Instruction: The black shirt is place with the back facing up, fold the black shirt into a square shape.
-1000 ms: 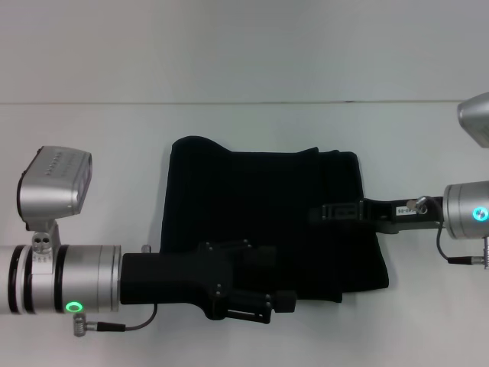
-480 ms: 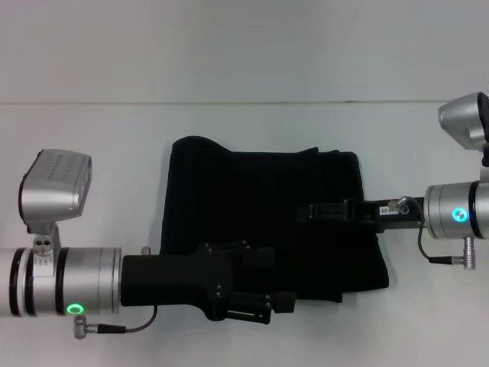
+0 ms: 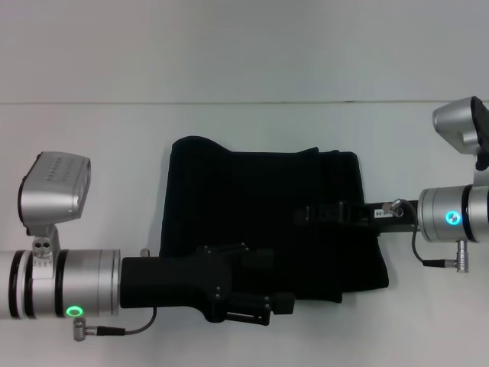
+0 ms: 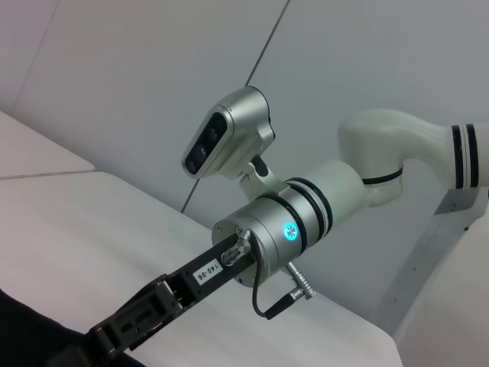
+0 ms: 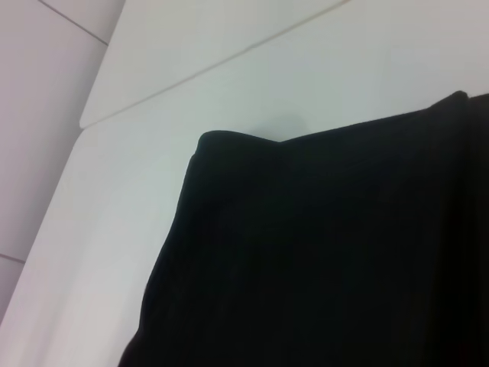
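Bright, even light washes the white table (image 3: 252,61), while the black shirt (image 3: 252,199) swallows detail, casting faint shadows.

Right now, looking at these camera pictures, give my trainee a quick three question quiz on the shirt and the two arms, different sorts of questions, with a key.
1. True or false: the black shirt hangs in the air above the white table.
2. Multiple choice: where is the right hand? A) parked off the table B) over the shirt, reaching in from the robot's right C) touching the left hand.
3. Fill in: the left hand is at the shirt's ____ edge, the one closest to the robot.

Key: 1 false, it lies flat on the table, already folded into a rough block. 2 B. 3 near.
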{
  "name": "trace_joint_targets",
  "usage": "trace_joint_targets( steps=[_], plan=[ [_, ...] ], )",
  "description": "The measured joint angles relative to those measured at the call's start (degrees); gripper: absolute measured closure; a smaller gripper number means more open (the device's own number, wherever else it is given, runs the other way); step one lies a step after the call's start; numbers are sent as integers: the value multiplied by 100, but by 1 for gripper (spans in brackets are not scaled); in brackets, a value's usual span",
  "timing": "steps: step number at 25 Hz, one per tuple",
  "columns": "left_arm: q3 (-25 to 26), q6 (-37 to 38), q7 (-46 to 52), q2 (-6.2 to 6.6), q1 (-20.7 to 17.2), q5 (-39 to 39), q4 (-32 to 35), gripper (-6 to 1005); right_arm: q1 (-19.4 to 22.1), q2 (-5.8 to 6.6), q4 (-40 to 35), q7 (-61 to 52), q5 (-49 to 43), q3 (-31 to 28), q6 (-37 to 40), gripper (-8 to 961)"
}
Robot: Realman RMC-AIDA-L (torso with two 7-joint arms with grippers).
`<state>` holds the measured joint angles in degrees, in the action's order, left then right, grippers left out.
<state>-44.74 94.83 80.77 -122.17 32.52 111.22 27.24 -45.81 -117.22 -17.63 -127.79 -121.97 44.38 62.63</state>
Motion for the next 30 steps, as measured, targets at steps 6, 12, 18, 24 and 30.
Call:
trace_joint_targets(
  steps=[6, 12, 18, 24, 30],
  plan=[
    [-17, -1, 0, 0, 0, 5, 0, 50, 5, -15, 66, 0, 24, -4, -67, 221],
    [2, -9, 3, -2, 0, 5, 0, 50, 10, -53, 43, 2, 37, -42, -50, 336],
    [1, -9, 16, -7, 0, 5, 0, 50, 20, -55, 20, 60, 42, -53, -64, 595],
    [-16, -9, 34, -9, 19, 5, -8, 49, 45, -44, 3, 184, 80, -93, -56, 822],
    [1, -9, 61, -9, 20, 5, -9, 49, 71, 19, -54, 353, 197, -140, 4, 900]
  ],
)
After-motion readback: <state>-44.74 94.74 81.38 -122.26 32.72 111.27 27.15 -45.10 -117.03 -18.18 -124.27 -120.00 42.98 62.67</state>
